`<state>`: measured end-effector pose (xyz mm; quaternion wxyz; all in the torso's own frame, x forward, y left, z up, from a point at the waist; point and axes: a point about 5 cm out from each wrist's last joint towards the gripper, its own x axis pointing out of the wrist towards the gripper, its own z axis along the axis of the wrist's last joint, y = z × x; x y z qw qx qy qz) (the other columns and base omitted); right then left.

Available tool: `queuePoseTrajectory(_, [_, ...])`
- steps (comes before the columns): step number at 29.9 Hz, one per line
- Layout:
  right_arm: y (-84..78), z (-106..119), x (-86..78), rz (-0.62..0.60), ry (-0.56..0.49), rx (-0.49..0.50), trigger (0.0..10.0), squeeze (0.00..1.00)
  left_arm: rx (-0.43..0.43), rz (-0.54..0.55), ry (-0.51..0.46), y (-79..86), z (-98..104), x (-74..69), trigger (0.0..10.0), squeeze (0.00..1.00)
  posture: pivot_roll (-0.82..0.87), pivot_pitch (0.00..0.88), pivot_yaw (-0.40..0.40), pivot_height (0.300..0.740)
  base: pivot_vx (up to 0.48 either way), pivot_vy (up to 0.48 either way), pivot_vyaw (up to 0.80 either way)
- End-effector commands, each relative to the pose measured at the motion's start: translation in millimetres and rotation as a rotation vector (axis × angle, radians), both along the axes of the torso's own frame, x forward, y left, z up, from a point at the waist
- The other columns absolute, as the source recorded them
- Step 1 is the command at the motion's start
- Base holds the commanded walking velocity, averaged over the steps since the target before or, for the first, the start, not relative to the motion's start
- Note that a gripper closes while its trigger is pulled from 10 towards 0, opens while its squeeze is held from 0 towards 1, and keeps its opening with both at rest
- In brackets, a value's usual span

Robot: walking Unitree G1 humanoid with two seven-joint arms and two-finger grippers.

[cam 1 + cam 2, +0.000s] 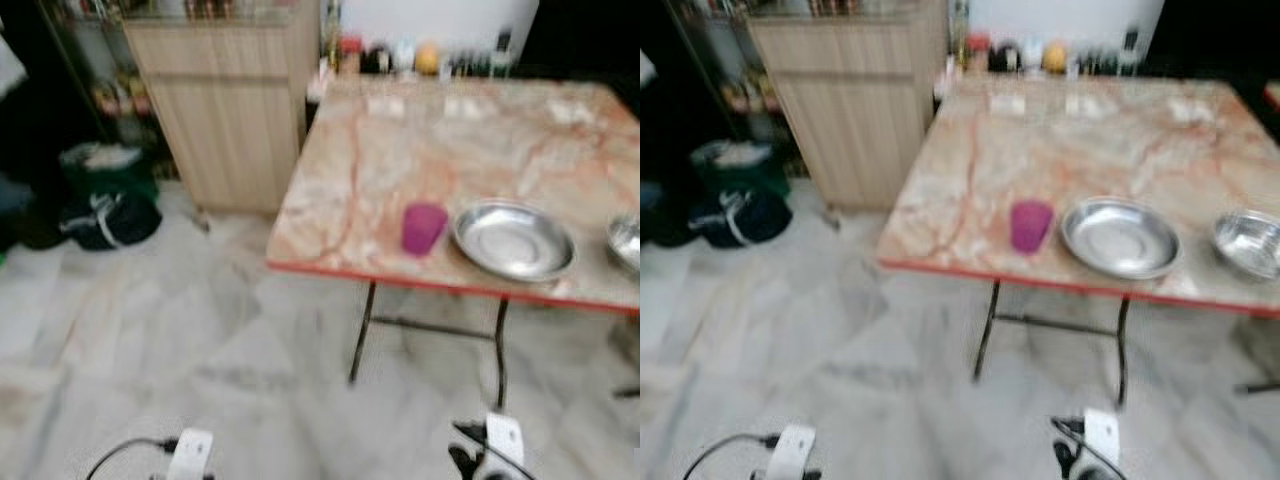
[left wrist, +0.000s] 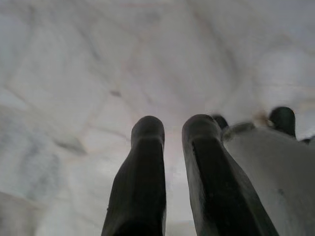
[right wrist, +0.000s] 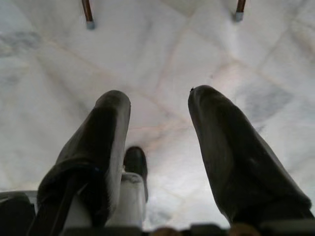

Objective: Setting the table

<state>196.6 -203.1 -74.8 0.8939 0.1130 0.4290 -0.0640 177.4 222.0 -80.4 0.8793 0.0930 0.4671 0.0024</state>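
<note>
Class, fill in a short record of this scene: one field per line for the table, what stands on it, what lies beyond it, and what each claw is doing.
Table: marble-patterned top with a red edge, on thin dark legs
On the table, near edge: purple cup, large steel plate beside it, steel bowl further to the robot's right
Far edge: blurred bottles and jars
Beside the table: wooden cabinet
Floor: pale marble tiles; dark bags by the cabinet
Left claw: low over the floor, fingers slightly apart, empty
Right claw: low over the floor, open, empty
</note>
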Motion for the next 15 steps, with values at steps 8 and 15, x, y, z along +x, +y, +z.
queuePoseTrajectory(8, [-0.5,0,-0.1,-0.004,-0.019,-0.019,10.0,0.00,-0.014,0.013,-0.009,-1.6,0,1.7,10.0,0.00,-0.03,0.055,-0.003,0.740,0.000,0.000,0.00])
queuePoseTrajectory(15, [-8.0,19,22.9,-0.069,-0.217,-0.064,10.0,0.00,-0.015,0.017,-0.022,-2.6,1,2.2,10.0,0.00,-0.04,0.049,-0.012,0.740,0.000,0.000,0.00])
